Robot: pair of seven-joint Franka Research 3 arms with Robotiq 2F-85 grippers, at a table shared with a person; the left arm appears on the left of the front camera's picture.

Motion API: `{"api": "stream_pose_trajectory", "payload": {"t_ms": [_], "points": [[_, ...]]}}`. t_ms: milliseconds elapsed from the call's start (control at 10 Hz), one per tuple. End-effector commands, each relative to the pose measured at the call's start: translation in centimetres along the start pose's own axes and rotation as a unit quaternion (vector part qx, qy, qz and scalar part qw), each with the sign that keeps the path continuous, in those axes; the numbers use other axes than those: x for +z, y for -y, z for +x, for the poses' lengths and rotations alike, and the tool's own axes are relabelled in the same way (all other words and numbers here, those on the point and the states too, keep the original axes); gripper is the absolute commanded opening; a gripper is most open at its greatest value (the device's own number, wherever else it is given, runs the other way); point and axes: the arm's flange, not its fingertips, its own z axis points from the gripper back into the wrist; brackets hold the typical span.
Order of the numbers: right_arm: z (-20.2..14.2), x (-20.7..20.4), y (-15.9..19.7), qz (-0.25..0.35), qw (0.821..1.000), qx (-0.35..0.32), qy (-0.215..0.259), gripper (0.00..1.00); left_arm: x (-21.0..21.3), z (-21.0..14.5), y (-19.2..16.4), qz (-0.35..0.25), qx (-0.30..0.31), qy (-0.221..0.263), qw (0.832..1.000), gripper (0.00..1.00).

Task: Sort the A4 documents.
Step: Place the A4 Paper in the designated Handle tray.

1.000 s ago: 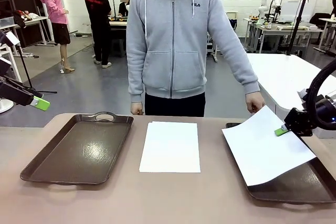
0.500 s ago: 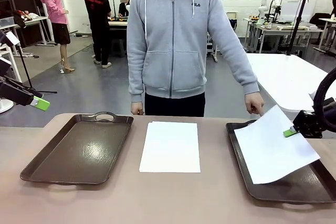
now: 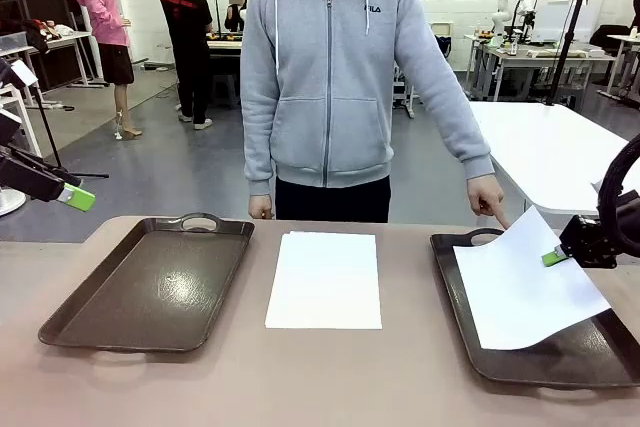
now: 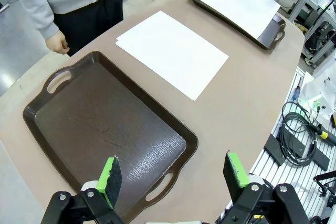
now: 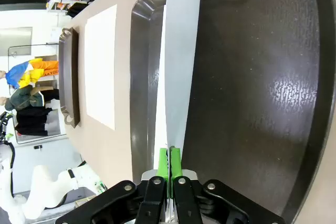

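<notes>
White sheet [image 3: 530, 287] lower right of frame, edge pinched flat between right gripper [image 3: 556, 257] fingers. Slants over right tray [image 3: 560, 365], lower edge seemingly resting in it, likely for drop-in. Stack [image 3: 324, 279] at frame centre on table [image 3: 330, 377]. Left gripper [image 3: 76, 197] far left, fingers wide, empty, clear of left tray [image 3: 150, 287]. Person's hand [image 3: 487, 195] points at right tray.

left gripper [image 4: 173, 174], black two-finger linkage, bright green pads [image 4: 109, 174], silver screw heads [image 4: 251, 187] at the knuckles; right gripper [image 5: 169, 162], same black links, green pads; person's grey zip hoodie [image 3: 330, 97], long sleeves, white drawstrings [image 3: 277, 17], dark trousers [image 3: 332, 199]
</notes>
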Motion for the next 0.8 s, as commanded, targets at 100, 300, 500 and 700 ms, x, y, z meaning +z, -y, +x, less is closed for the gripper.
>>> {"api": "stream_pose_trajectory", "payload": {"t_ms": [100,300,500,700], "points": [[0.9,-0.5,-0.3,-0.015,0.999,0.003,-0.033,0.01,0.0,-0.1,-0.2,-0.008,-0.009,0.007,1.0,1.0],[1.4,-0.6,-0.3,-0.023,0.999,-0.003,-0.039,0.01,0.0,-0.1,-0.2,-0.008,-0.009,0.007,1.0,1.0],[1.4,-0.8,0.3,-0.033,0.999,-0.012,-0.033,0.01,0.0,-0.1,-0.2,-0.008,-0.009,0.007,1.0,1.0],[1.3,-1.4,0.8,-0.035,0.999,-0.022,-0.021,0.01,0.0,-0.1,-0.2,-0.008,-0.009,0.007,1.0,1.0]]}}
